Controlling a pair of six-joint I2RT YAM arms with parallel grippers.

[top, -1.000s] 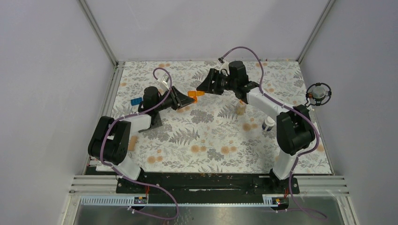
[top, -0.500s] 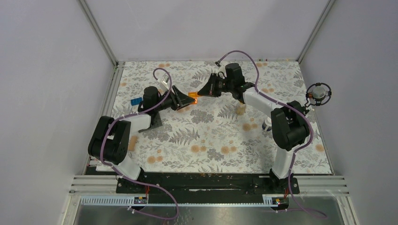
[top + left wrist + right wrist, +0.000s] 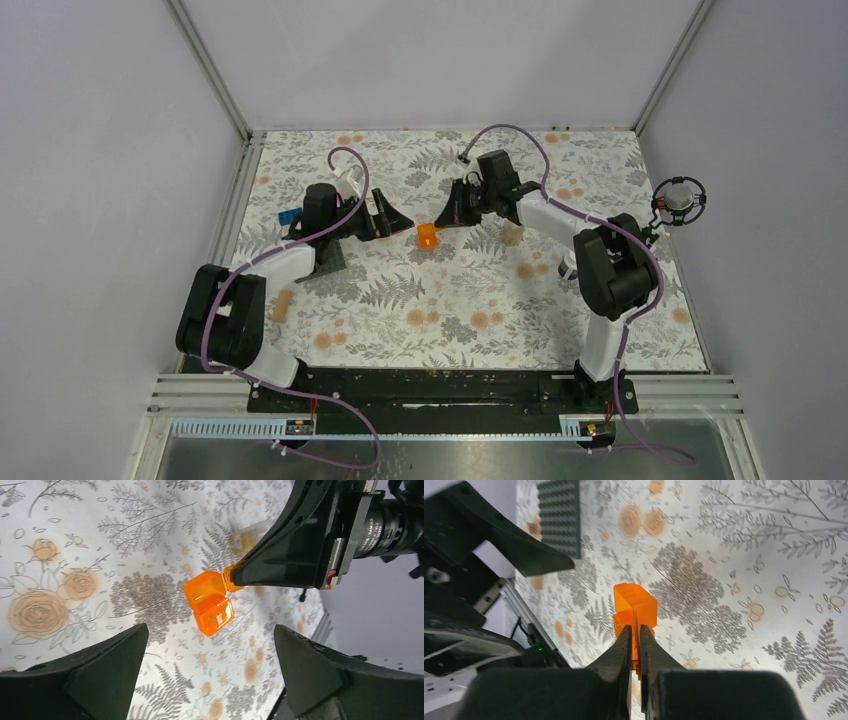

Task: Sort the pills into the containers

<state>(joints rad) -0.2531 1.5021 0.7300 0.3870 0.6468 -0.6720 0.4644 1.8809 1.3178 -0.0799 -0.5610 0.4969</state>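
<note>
Overhead, the floral cloth (image 3: 450, 310) is hemmed by pale walls on the left, back and right, with metal frame rails along its edges. A broad stretch of cloth lies open between the arm bases and the two grippers, which face each other near the table's middle.

The left arm rises from its near-left base, hugs the left edge at the elbow, then angles inward. The left gripper (image 3: 390, 217) points to the right with its fingers spread wide and nothing between them. The blue brick (image 3: 290, 216) and the dark studded plate (image 3: 559, 517) sit just beside that forearm.

The right arm climbs from the near-right base. Its elbow stands close to the right edge, and its forearm runs back and leftward. The right gripper (image 3: 635, 630) tilts down toward the left, its fingers pinched nearly together on a thin edge of the orange box (image 3: 212, 605). The box hangs with its lid swung open, between the two grippers and apart from the left one. Whether it touches the cloth cannot be told.

The tan bottle (image 3: 512, 234) lies just beside the right forearm. The white-and-dark bottle (image 3: 570, 266) stands close by the right elbow.
</note>
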